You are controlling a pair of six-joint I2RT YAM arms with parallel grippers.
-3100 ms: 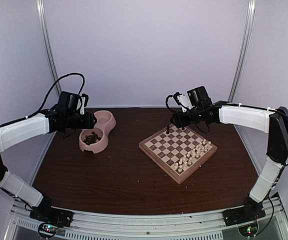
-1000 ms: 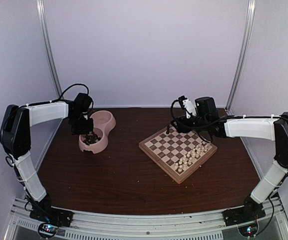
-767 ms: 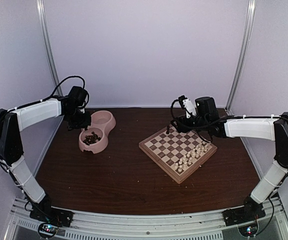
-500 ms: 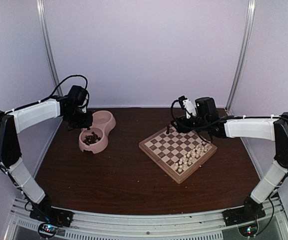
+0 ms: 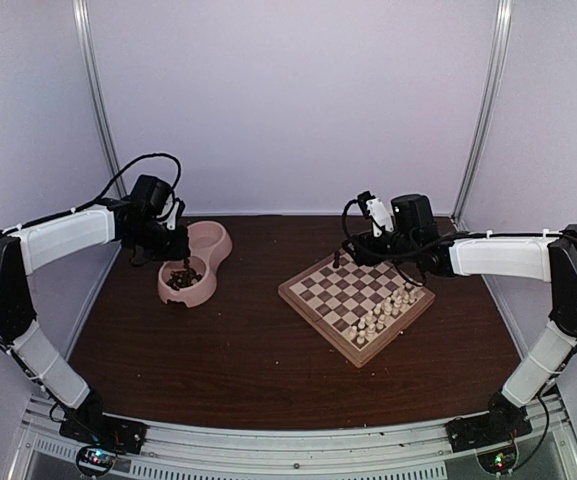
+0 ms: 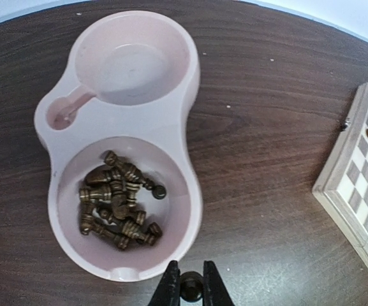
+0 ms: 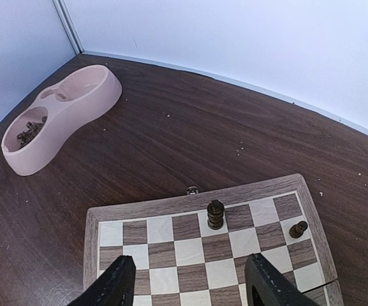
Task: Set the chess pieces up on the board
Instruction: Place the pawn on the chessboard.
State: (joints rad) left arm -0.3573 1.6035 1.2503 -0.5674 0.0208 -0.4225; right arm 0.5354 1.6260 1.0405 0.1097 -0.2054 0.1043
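Note:
My left gripper (image 6: pixel 191 288) is shut on a small dark chess piece (image 6: pixel 192 284), held just off the near rim of the pink double bowl (image 6: pixel 185 137). From above, the left gripper (image 5: pixel 179 258) hangs over the bowl's near cup. A pile of dark chess pieces (image 6: pixel 115 207) lies in that cup. The board (image 5: pixel 298 300) sits right of centre. A tall dark piece (image 7: pixel 215 215) and a dark pawn (image 7: pixel 298 229) stand on its far rows. My right gripper (image 7: pixel 190 284) is open and empty, hovering above the board's far side.
Pale cream chessmen (image 5: pixel 383 312) crowd the board's near-right edge. The bowl's far cup (image 6: pixel 132 60) holds nothing. Bare dark wooden table (image 5: pixel 248 350) lies between bowl and board. White walls and metal posts close in the back and sides.
My left gripper has come up out of the bowl's near cup holding a dark piece and has drifted slightly right. The right arm has stayed still.

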